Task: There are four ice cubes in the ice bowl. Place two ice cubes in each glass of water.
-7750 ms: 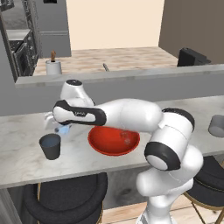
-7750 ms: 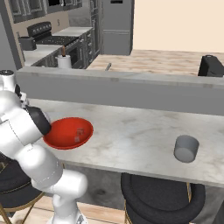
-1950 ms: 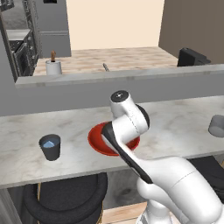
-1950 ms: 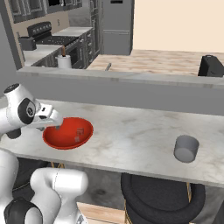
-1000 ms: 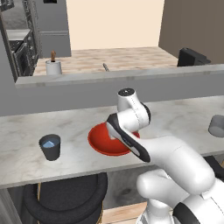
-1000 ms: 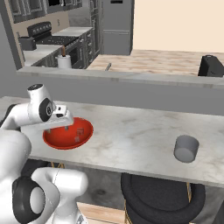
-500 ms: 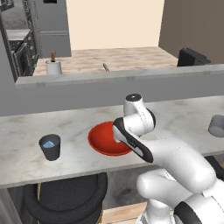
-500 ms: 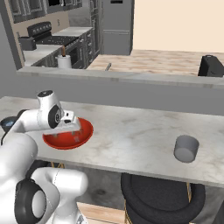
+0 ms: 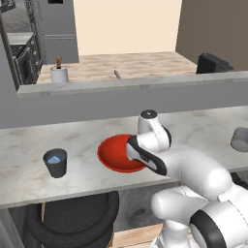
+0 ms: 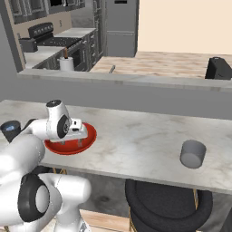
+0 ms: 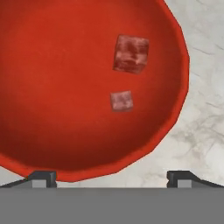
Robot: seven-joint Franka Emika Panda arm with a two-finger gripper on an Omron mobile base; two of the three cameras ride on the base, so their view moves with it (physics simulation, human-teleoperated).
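Observation:
The red ice bowl sits on the marble counter with my hand right over it. My gripper is open, its fingers pointing down into the bowl near the rim, with nothing between them. In the hand view, two ice cubes lie on the bowl's floor, apart from the fingertips. The dark glass of water, with bluish contents, stands left of the bowl. Far to the right stands the lighter grey glass.
A raised grey ledge runs behind the counter. On the wooden surface beyond it stands a white cylinder with a brown top. Black stools stand below the counter's front edge. Bare marble stretches between the bowl and the lighter glass.
My hand has swung from above the dark glass over to the bowl, and in the last second dipped a little lower over it. The jaws stay open.

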